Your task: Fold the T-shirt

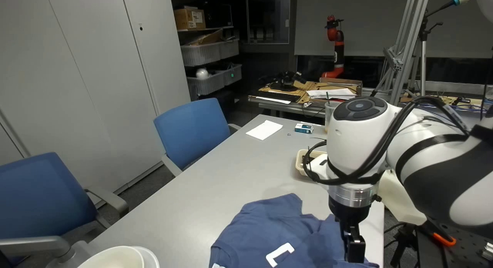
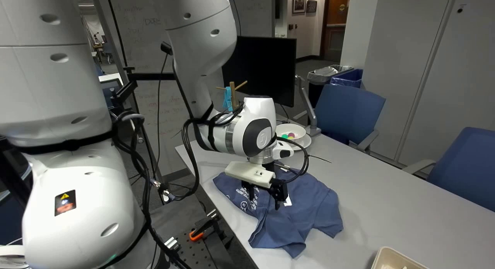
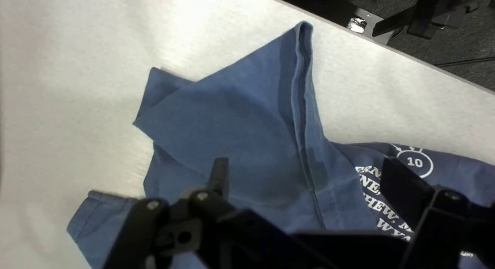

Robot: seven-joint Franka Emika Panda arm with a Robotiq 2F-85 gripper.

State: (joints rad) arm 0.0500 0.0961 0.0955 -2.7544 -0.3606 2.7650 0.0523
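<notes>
In the wrist view, my claw (image 3: 307, 172) stands wide, no cloth pinched, its fingers (image 3: 221, 178) at lower centre and lower right, presumably to straddle a fold. The blue T-shirt (image 3: 267, 157) lies mid-frame on the tabletop (image 3: 69, 99), lettering (image 3: 381, 209) at right; its doubled-over flap (image 3: 224, 118) suggests partial folding.

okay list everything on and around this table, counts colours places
table: 1, grey, in every view
T-shirt: 1, blue, on table
plate: 1, white, on table
bowl: 1, white, on plate
round pieces: several, multicoloured, in bowl
container: 1, cream, on table
paper: 1, white, on table
small box: 1, teal and white, near paper
cup: 1, translucent, near small box
office chairs: 2, blue, beside table
monitor: 1, black, behind bowl
Franka arm: 1, mostly white, above table
gripper: 1, black, open over T-shirt
</notes>
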